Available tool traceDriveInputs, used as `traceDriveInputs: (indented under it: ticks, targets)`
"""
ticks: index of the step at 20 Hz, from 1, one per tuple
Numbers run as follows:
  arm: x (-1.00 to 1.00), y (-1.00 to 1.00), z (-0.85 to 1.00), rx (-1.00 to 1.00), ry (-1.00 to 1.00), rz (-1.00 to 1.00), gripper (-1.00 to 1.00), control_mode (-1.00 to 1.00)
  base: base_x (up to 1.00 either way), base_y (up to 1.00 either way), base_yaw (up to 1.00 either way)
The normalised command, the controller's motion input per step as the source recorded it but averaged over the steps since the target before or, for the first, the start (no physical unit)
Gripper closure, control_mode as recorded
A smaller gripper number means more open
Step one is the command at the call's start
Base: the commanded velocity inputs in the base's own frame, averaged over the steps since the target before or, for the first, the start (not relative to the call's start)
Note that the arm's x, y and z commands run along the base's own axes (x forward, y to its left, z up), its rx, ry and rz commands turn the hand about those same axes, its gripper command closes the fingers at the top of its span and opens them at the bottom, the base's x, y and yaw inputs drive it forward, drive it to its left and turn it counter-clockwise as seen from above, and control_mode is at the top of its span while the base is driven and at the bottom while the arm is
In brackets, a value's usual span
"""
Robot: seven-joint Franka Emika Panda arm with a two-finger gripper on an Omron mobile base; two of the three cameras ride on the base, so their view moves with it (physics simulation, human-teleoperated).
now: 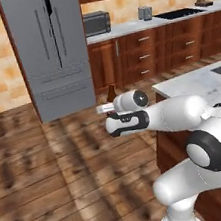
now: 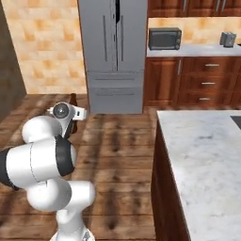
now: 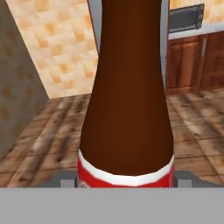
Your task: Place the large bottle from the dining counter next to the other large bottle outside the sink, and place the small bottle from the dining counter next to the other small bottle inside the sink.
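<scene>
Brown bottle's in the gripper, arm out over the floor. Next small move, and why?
Probably keep the grip and carry on toward the sink counter: the brown bottle sits upright in the gripper over the wood floor, facing the fridge, nowhere near a sink.

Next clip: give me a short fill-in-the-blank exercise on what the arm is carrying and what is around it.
1. The bottle in front of the hand camera is ____ glass.
2. Its label is ____ with a white upper edge.
3. The tall grey appliance behind the arm is a ____.
4. The countertop on the right of the right base view is white ____.

Missing words: brown; red; refrigerator; marble
</scene>
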Motion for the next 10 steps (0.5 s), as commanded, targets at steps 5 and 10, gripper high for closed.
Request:
traceDriveInputs:
  ticks: [5, 10]
  targets:
    - [0.00, 0.00, 0.00, 0.00, 0.00, 0.00, 1.00, 1.00, 0.87, 0.84, -0.41]
    - [0.00, 0.00, 0.00, 0.00, 0.00, 0.00, 1.00, 1.00, 0.78, 0.85, -0.43]
